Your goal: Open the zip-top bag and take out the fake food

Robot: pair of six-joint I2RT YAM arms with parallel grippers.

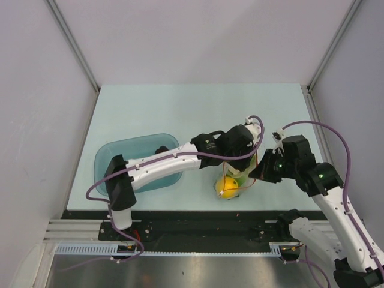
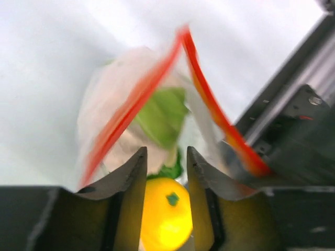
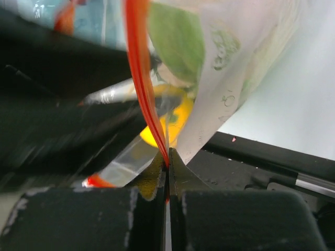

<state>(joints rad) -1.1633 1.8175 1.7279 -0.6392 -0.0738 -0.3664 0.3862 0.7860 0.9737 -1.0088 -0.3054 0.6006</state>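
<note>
The zip-top bag (image 1: 235, 175) hangs between both grippers near the table's front edge, its red zip strips (image 2: 125, 112) spread apart into an open mouth. Inside it lie fake food pieces: a yellow-orange fruit (image 1: 227, 186) (image 2: 165, 214) and green lettuce (image 2: 163, 115) (image 3: 175, 44). My left gripper (image 1: 239, 161) (image 2: 166, 151) points into the mouth with its jaws apart; the fruit shows between them, farther down. My right gripper (image 1: 257, 174) (image 3: 168, 157) is shut on one red zip strip (image 3: 141, 78) at the bag's edge.
A teal tray (image 1: 120, 153) sits on the table's left, under the left arm. The black front rail (image 1: 198, 225) runs just in front of the bag. Grey walls stand on both sides.
</note>
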